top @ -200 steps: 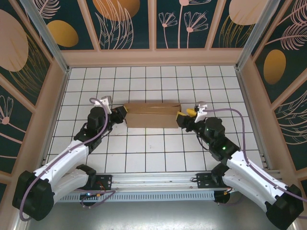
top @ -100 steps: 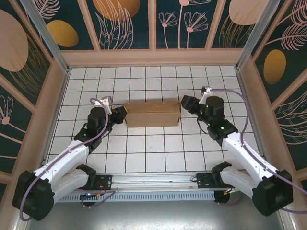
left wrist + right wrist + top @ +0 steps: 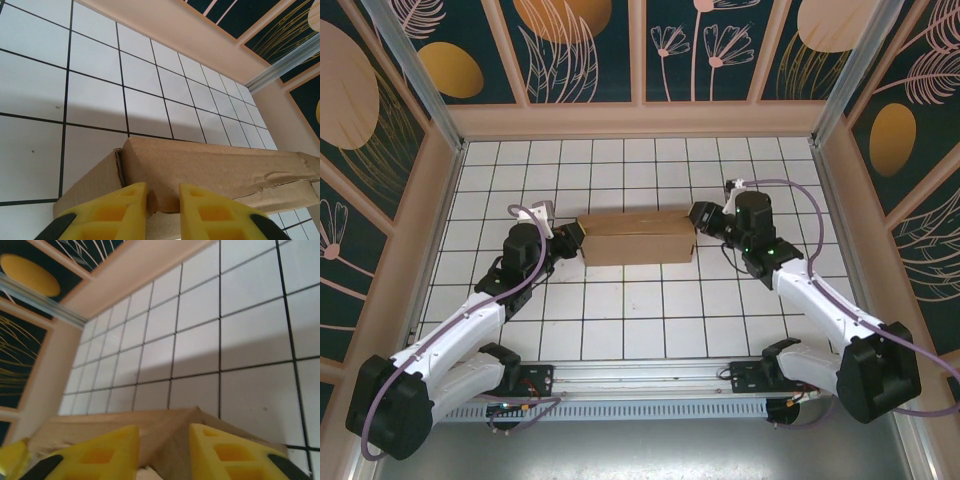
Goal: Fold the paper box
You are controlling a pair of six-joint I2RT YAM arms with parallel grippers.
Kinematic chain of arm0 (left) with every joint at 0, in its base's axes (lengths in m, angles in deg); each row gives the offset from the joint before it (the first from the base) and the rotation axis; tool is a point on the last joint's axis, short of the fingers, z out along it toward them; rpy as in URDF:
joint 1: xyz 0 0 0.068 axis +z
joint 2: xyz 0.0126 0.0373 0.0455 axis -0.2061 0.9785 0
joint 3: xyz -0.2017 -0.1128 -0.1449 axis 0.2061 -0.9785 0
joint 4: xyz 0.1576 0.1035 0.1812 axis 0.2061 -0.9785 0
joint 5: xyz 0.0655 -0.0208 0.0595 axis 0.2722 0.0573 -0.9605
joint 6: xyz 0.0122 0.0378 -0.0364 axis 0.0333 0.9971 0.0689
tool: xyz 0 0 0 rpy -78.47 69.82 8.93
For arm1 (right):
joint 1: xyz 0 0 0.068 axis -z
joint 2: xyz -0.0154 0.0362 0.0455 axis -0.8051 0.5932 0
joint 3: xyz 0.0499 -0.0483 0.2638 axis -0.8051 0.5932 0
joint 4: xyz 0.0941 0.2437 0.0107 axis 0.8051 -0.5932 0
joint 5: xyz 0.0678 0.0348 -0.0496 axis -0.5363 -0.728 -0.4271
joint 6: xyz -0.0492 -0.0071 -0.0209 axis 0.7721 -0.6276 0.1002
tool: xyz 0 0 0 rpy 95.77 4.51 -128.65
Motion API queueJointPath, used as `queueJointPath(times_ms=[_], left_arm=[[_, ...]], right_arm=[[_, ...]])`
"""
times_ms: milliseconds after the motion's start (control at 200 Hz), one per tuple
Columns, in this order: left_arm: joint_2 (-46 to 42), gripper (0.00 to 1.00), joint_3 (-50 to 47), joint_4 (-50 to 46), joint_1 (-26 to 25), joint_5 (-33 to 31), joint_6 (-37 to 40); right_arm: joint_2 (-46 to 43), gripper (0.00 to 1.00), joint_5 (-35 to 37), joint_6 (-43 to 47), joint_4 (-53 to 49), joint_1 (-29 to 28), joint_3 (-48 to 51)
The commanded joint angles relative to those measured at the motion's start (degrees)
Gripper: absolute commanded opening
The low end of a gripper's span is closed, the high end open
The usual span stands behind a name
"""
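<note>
- The paper box [image 3: 638, 238] lies between your two grippers as a long, shallow, half-formed shape.
- Your left gripper [image 3: 575, 233] pinches the box's left end wall.
- Your right gripper [image 3: 698, 215] straddles the box's right end; I cannot tell whether it grips yet.
- You appear to be securing both ends. Next, seat the right jaws firmly, then fold that wall without dragging the box.
- Since a second ago, the right gripper has swung from the box's near right corner to its far one, jaws narrower. The left gripper and the box are unchanged.

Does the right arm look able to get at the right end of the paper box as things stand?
Likely yes. The right gripper sits at the right end of the paper box, with a finger on each side of the cardboard there and nothing else in the way.
</note>
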Motion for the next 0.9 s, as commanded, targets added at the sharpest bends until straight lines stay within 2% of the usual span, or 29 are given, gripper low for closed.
queueJointPath(times_ms=[0,105,345,430,545,701,806,896], left_arm=[[0.8,0.22,-1.0,-4.2,-0.1,-0.8,0.8],[1.3,0.22,-1.0,-3.9,-0.1,-0.7,0.7],[1.8,0.22,-0.7,-4.0,-0.1,-0.8,1.0],[2.0,0.22,-0.6,-4.1,0.0,-0.8,1.2],[2.5,0.22,-0.3,-4.3,0.0,-0.4,1.6],[3.1,0.22,-0.4,-4.1,0.0,-0.3,1.6],[3.2,0.22,-0.4,-3.9,-0.1,-0.3,1.6],[3.2,0.22,-0.3,-3.9,-0.1,-0.4,1.8]], right_arm=[[-1.7,0.21,-1.2,-1.0,1.9,-0.5,4.1],[-3.4,0.13,-1.5,-1.2,3.0,-0.9,6.8],[-6.8,0.14,0.2,2.4,0.0,-0.6,5.8],[-6.8,0.21,0.3,3.4,-1.1,0.3,4.6],[-5.5,0.37,-1.3,3.9,-1.8,2.2,3.3],[-3.6,0.5,-6.8,1.3,-0.4,3.8,2.1],[-2.4,0.52,-10.7,-2.1,1.7,3.9,2.0],[-2.1,0.51,-10.8,-3.1,2.3,3.9,2.4]])
